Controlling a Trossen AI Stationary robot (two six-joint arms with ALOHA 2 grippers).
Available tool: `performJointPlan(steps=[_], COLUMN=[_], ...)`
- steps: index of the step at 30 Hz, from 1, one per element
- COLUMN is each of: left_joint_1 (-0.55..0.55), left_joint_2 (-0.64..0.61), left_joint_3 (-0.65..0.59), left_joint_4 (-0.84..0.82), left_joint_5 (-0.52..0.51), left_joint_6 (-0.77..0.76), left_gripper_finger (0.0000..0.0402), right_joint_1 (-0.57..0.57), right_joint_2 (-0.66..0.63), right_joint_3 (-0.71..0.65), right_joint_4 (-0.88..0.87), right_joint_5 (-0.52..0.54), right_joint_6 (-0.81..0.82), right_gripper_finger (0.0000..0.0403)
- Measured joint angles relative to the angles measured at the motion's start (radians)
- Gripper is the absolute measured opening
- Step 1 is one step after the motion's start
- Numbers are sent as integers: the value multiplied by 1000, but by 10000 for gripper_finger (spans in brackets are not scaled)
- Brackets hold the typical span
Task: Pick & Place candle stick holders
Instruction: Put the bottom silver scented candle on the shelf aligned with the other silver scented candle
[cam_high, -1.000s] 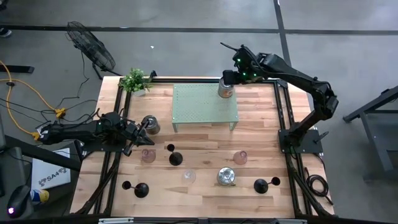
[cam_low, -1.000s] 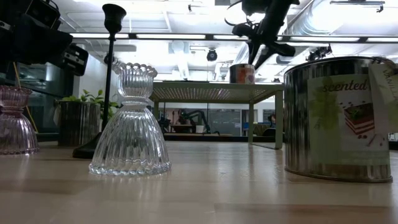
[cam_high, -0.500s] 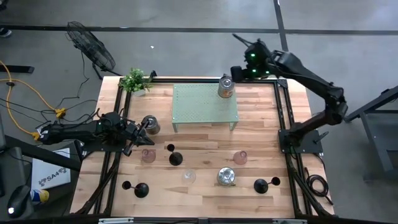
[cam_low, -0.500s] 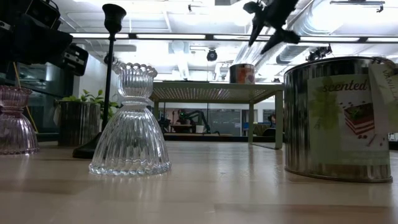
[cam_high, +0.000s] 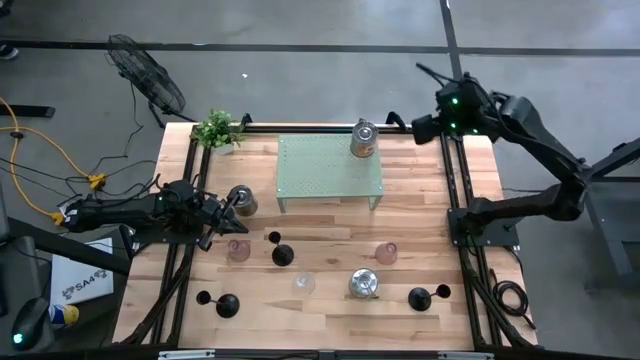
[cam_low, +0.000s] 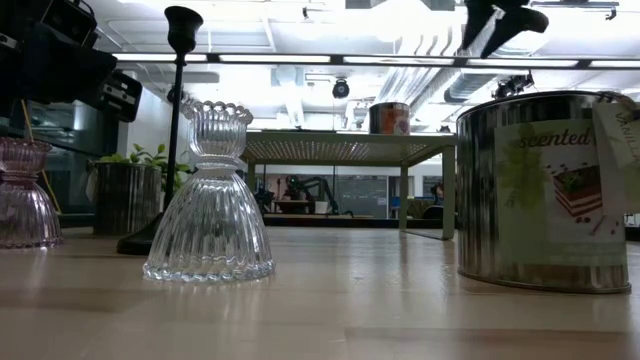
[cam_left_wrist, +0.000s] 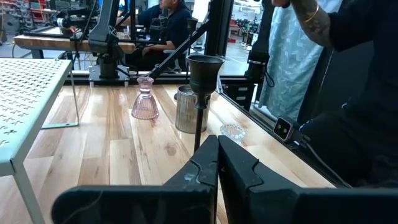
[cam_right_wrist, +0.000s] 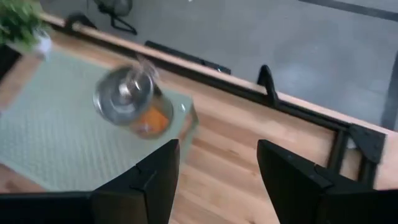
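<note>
We find the right gripper (cam_high: 418, 126) empty, fingers spread wide, high beyond the perforated shelf's (cam_high: 329, 166) far right corner. The left gripper (cam_high: 232, 205) is pressed closed, empty, off the shelf's near left corner. The tin (cam_low: 540, 190) reads "scented". Three candle stick holders (cam_high: 281, 253) (cam_high: 226, 305) (cam_high: 420, 297) stand nearer than the shelf, apart from both grippers.
</note>
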Motion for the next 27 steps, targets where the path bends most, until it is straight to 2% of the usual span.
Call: performJointPlan(steps=[4,7,10,15,20,27], left_joint_1=[0,0,0,0,0,0], left_joint_2=[0,0,0,0,0,0], left_joint_3=[0,0,0,0,0,0], left_joint_4=[0,0,0,0,0,0], left_joint_5=[0,0,0,0,0,0], left_joint_6=[0,0,0,0,0,0], left_gripper_finger=[0,0,0,0,0,0], right_joint_1=[29,73,138,270,387,524], right_joint_2=[-59,-101,-126,-128,-93,37], right_joint_3=[-77,-132,-171,-228,-275,-274], right_joint_4=[-26,-24,-20,10,131,229], right_joint_5=[-23,-88,-139,-137,-142,-191], right_joint_6=[20,63,107,197,258,231], right_gripper_finger=[207,207,207,207,207,207])
